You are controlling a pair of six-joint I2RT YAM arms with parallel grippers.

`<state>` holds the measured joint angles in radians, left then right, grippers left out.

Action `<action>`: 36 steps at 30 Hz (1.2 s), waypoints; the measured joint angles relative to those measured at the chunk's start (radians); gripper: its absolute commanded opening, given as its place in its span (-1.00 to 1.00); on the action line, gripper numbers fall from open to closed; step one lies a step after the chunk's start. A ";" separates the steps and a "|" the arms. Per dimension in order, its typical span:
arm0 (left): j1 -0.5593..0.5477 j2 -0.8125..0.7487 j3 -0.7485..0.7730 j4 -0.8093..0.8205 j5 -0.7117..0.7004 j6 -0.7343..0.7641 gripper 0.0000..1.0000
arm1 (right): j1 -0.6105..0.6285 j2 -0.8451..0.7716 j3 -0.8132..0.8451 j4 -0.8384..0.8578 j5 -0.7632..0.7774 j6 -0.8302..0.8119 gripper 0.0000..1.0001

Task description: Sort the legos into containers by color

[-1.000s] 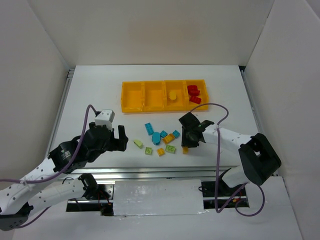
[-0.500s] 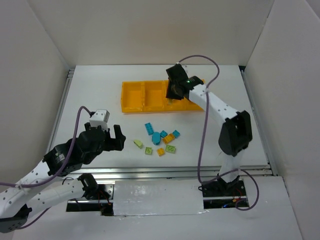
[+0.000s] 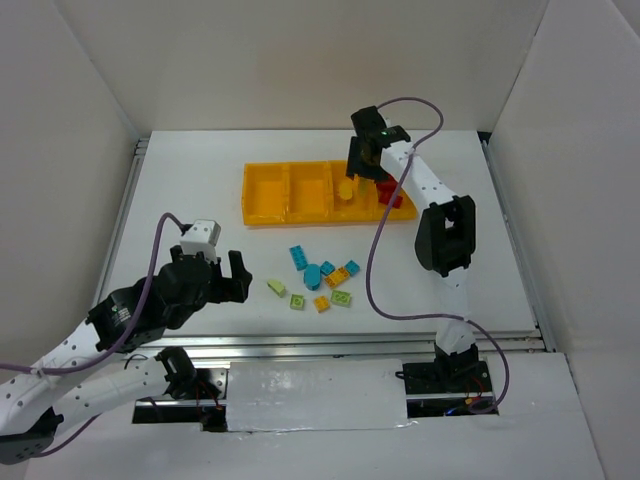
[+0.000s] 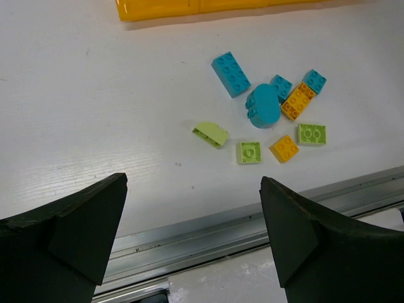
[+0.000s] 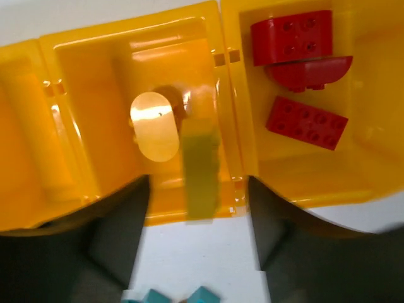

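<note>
My right gripper (image 3: 362, 172) hangs over the orange-yellow containers (image 3: 265, 195), above the third compartment. Its jaws stand open (image 5: 199, 233). A blurred yellow lego (image 5: 201, 170) is loose between the fingers, touching neither, over the compartment's near wall. A rounded yellow lego (image 5: 154, 126) lies in that compartment. Three red legos (image 5: 306, 122) lie in the rightmost one. Several loose legos sit mid-table: cyan (image 4: 230, 74), rounded cyan (image 4: 263, 106), yellow (image 4: 298, 101), pale green (image 4: 211, 134). My left gripper (image 3: 215, 275) hovers open, to the left of that pile and nearer the front edge (image 4: 192, 240).
The two left compartments (image 3: 308, 192) look empty. A metal rail (image 4: 252, 214) runs along the table's near edge under my left gripper. White walls close in the table on three sides. The right arm's cable (image 3: 375, 260) loops over the table beside the pile.
My right arm swung from beside the pile up to the tray with a yellow lego. Its jaws have opened and the lego has come free. The left arm barely moved.
</note>
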<state>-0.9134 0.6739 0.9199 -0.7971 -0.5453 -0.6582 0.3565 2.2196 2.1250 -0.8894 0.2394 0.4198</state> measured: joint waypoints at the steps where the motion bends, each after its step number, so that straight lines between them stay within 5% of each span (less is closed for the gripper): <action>1: 0.000 0.002 0.000 0.000 0.000 0.000 0.99 | -0.002 0.000 0.000 -0.003 -0.010 -0.005 0.53; 10: 0.000 0.026 0.000 0.000 0.000 0.000 0.99 | 0.035 -0.061 -0.034 0.002 -0.072 -0.021 0.65; 20: -0.001 0.003 0.000 -0.003 -0.003 0.000 0.99 | 0.307 -0.609 -0.755 0.200 -0.145 -0.024 0.61; 26: -0.001 0.008 0.000 -0.003 -0.004 0.000 0.99 | 0.375 -0.613 -1.011 0.272 -0.192 -0.054 0.69; 36: -0.002 0.011 0.000 -0.003 -0.004 0.000 0.99 | 0.391 -0.577 -1.071 0.372 -0.220 -0.089 0.76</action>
<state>-0.9154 0.6853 0.9199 -0.8001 -0.5491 -0.6582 0.7471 1.6424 1.0542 -0.5171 0.0193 0.3309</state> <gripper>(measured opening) 0.995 0.880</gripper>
